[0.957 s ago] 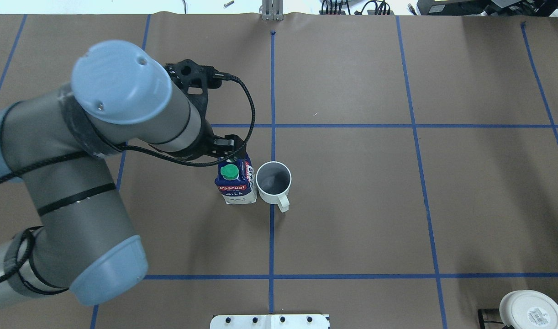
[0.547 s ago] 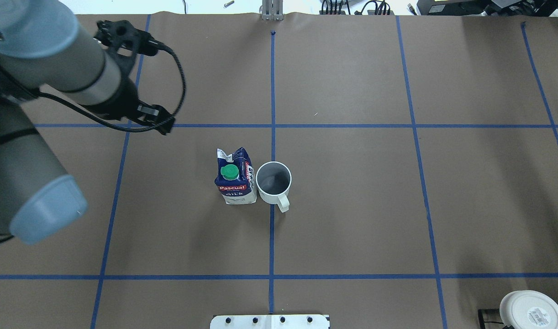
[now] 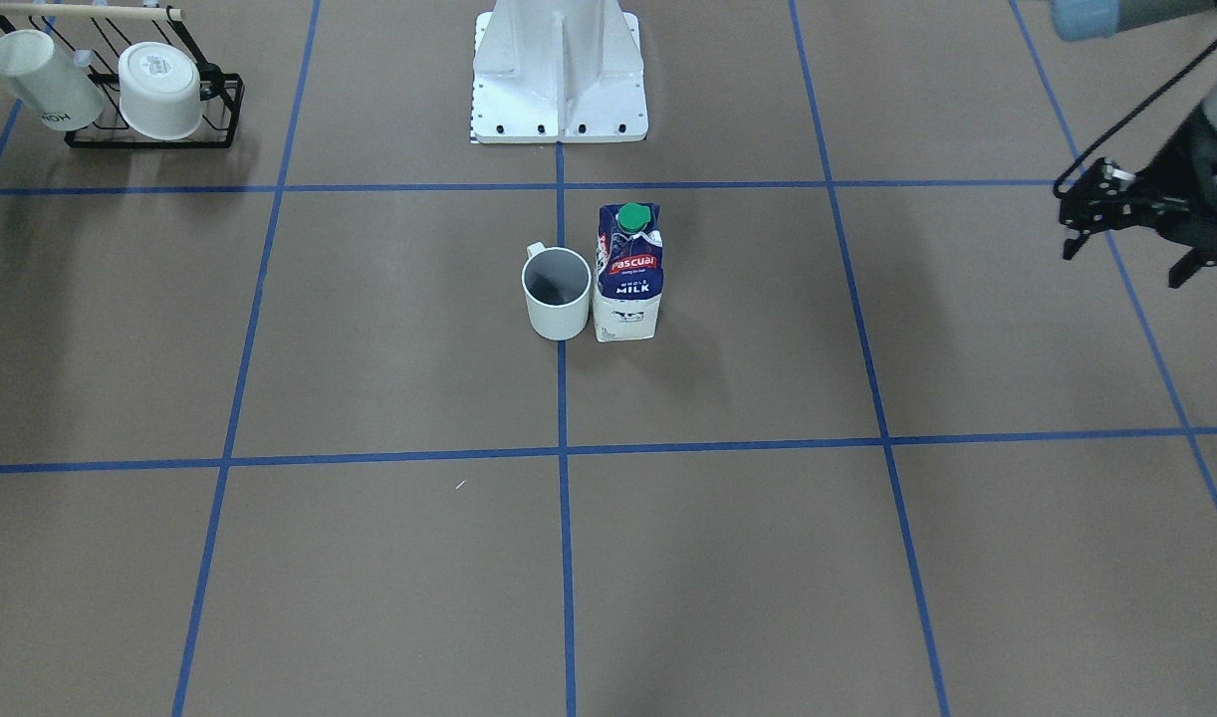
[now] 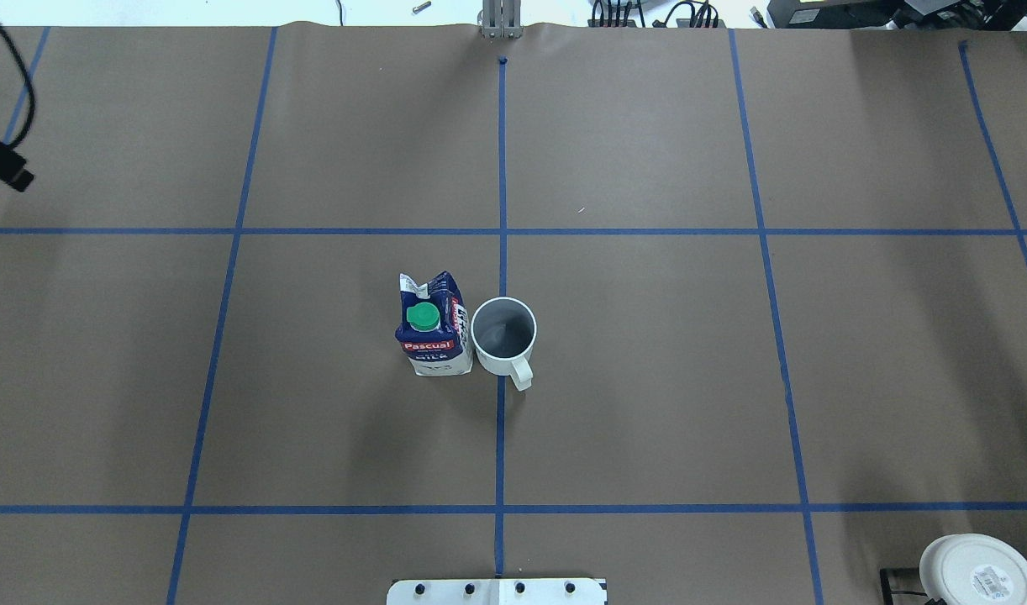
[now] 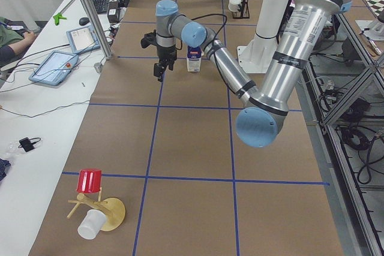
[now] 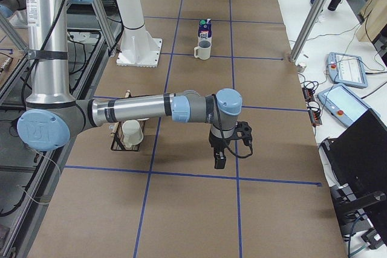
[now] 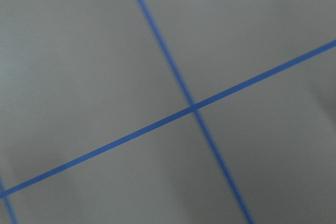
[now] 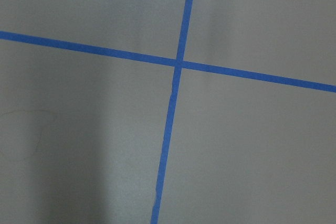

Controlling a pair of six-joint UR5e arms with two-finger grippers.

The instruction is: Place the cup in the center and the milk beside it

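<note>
Front-on, shows left gripper (image 3: 1124,264) fingers apart; side-on only, right gripper (image 6: 219,161), spread untellable. Milk carton (image 3: 628,279) beside mug (image 3: 557,301).

The right hand (image 6: 219,160) shows only small from the side, its jaws' spacing unreadable, while the overhead view's edge crops a white cup (image 4: 974,571).

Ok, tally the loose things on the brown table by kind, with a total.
Cups: 5 (plain white handled mug, lettered white cup, white cup labelled underneath, red cup, small white cup)
Milk cartons: 1 (navy-and-white carton)
Cup holders: 2 (black wire rack, wooden stand)
Total: 8
</note>
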